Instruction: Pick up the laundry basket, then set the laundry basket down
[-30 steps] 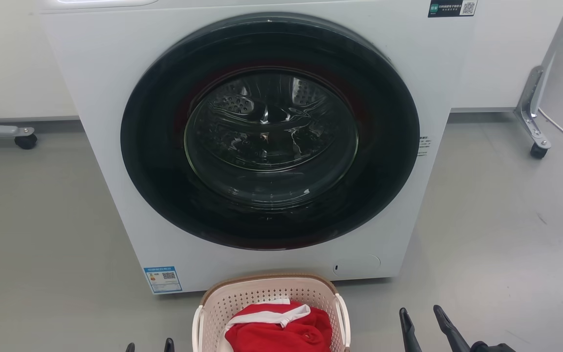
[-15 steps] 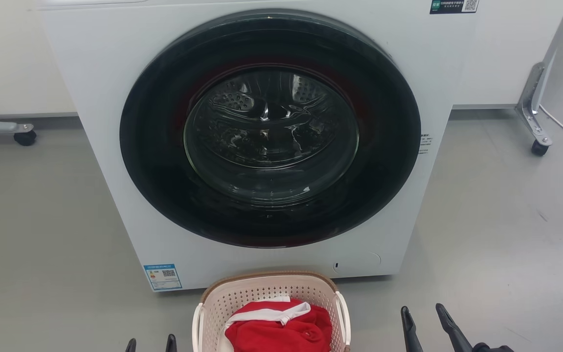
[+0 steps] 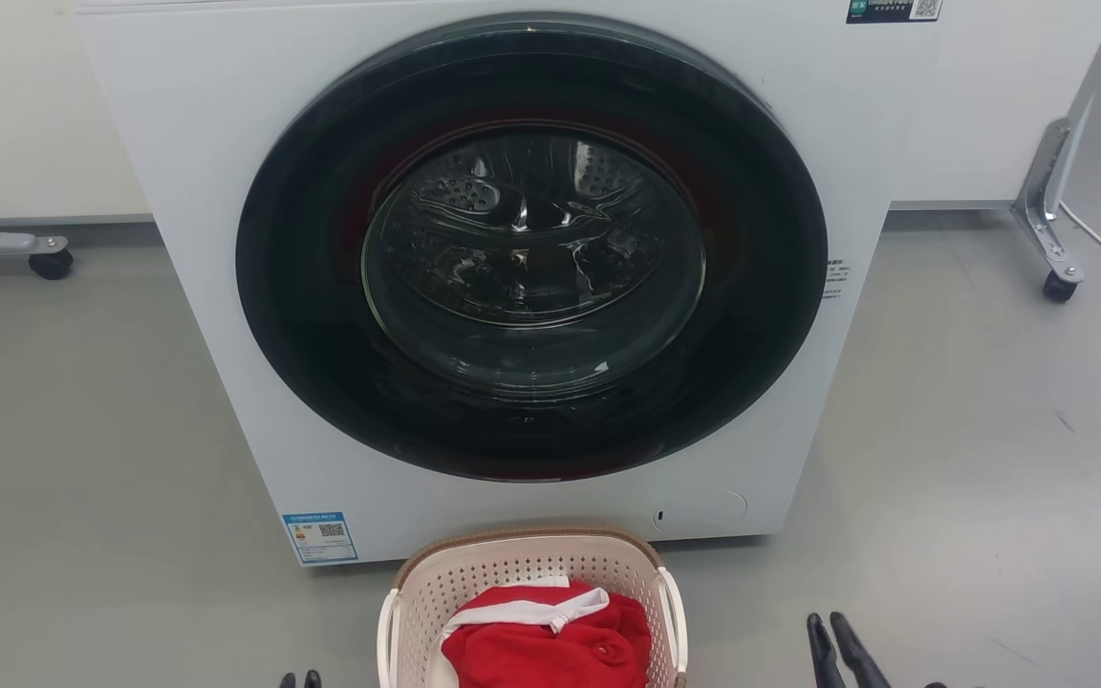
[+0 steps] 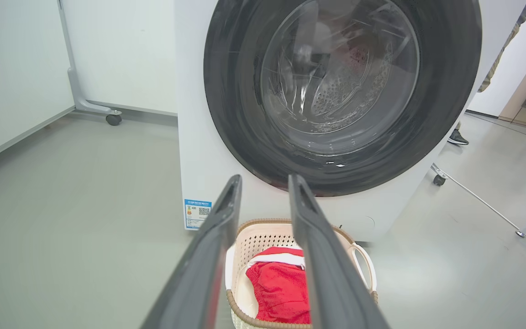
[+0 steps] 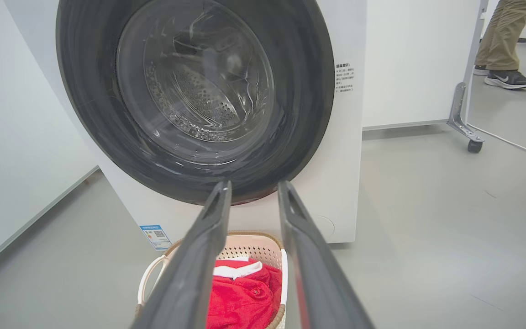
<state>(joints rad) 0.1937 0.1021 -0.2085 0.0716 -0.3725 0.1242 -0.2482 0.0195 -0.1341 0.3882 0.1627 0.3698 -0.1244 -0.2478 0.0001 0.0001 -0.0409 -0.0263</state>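
Note:
The laundry basket (image 3: pixel 516 571) stands on the floor against the foot of the washing machine, cream with small holes, a brown rim and white loop handles. A red garment with white trim (image 3: pixel 550 645) lies in it. My left gripper (image 3: pixel 298 679) peeks up at the bottom edge, left of the basket and apart from it. My right gripper (image 3: pixel 826 626) stands further off to the basket's right. In the left wrist view the left gripper (image 4: pixel 265 180) is open and empty above the basket (image 4: pixel 263 240). The right gripper (image 5: pixel 254 185) is likewise open over the basket (image 5: pixel 249 249).
A white front-loading washing machine (image 3: pixel 206 191) with a dark round door stands right behind the basket. Wheeled metal frame legs stand at the far right (image 3: pixel 1047 239) and far left (image 3: pixel 52 263). A person's legs (image 5: pixel 505 41) stand behind the right panel.
In the head view both grippers' tips have dropped lower and each pair now stands closer together. The camera has tilted slightly. The basket has stayed in place.

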